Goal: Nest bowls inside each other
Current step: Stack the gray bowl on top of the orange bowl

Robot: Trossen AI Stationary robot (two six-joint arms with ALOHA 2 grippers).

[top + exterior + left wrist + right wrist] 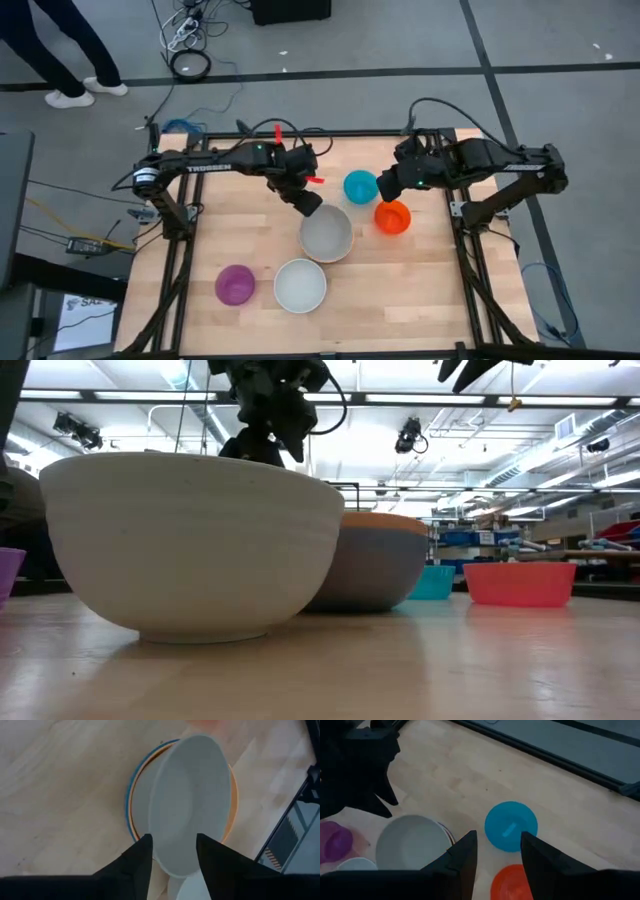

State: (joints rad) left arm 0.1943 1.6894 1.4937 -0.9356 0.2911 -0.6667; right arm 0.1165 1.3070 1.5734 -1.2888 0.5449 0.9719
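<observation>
A grey bowl (187, 800) sits inside an orange bowl (233, 795), which sits in a blue bowl (129, 805), at the table's middle (326, 235). My left gripper (172, 842) hangs open just over the grey bowl's left far rim (310, 207), with the bowl showing in the gap between its fingers. My right gripper (498, 837) is open in the air above the small teal bowl (511, 826) and the red-orange bowl (512, 882). A white bowl (300, 285) and a purple bowl (235, 285) stand on the table near its front edge.
The teal bowl (360, 186) and the red-orange bowl (393, 216) stand apart on the table right of the stack. There is bare wood at the table's front right (400, 300). A person's legs (70, 60) and cables (190, 62) are on the floor beyond the far edge.
</observation>
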